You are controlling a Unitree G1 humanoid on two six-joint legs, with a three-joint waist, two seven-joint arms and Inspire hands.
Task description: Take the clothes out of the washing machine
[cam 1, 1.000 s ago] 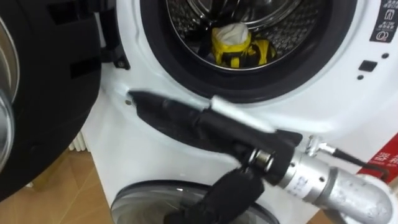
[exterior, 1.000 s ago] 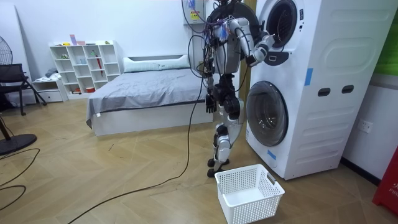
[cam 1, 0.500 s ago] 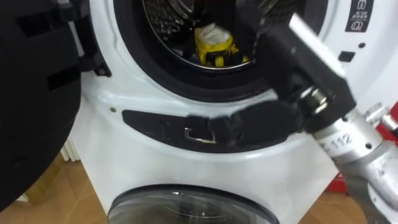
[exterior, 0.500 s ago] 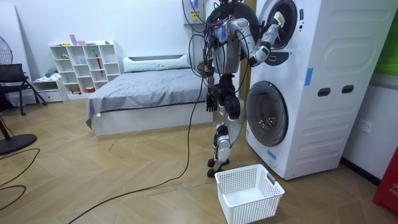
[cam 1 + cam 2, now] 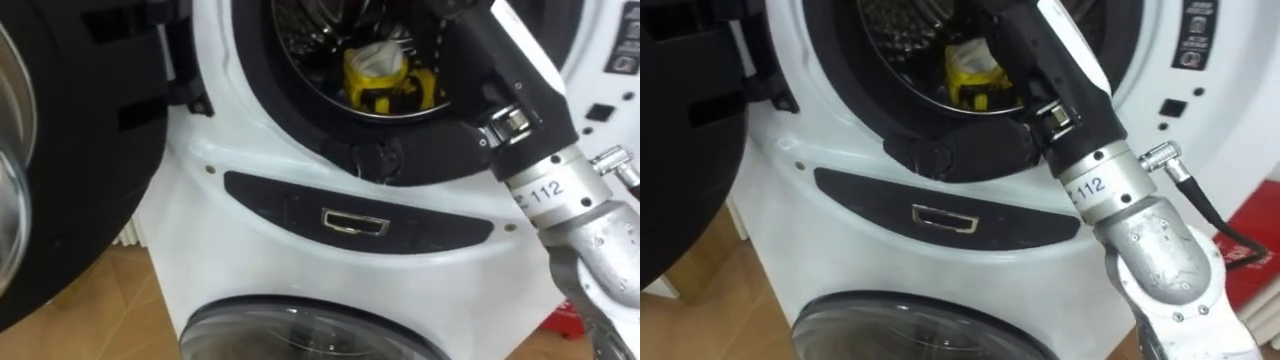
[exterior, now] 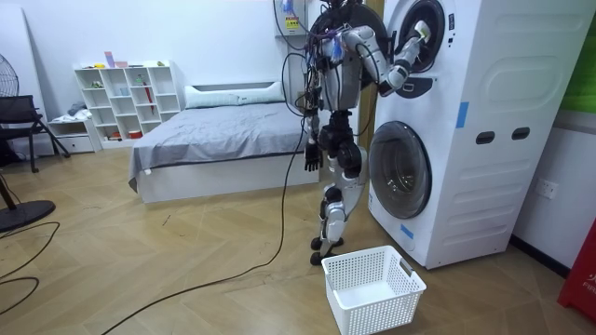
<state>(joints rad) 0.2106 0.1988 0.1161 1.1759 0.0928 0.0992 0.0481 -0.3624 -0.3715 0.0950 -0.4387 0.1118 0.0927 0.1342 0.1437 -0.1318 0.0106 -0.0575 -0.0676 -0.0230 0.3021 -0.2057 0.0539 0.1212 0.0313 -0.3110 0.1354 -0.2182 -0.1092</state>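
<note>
The robot stands right in front of two white washers (image 6: 484,93) stacked one on top of the other. Its left robot hand (image 6: 308,158) hangs by its side, far below the top washer's drum (image 5: 300,25), and it is too small to tell if the fingers are spread or curled. On the floor, well below the drum, sits a white basket (image 6: 363,312). Left of the drum, the black door (image 5: 70,150) hangs wide open. Low inside the drum lies a yellow and white piece of clothing (image 5: 383,75). Just right of it, the right robot hand (image 5: 480,70) is raised in front of the drum. A dark part of it hovers in front of the drum's black rubber ring (image 5: 290,105). Its fingers are spread and not pinching anything.
</note>
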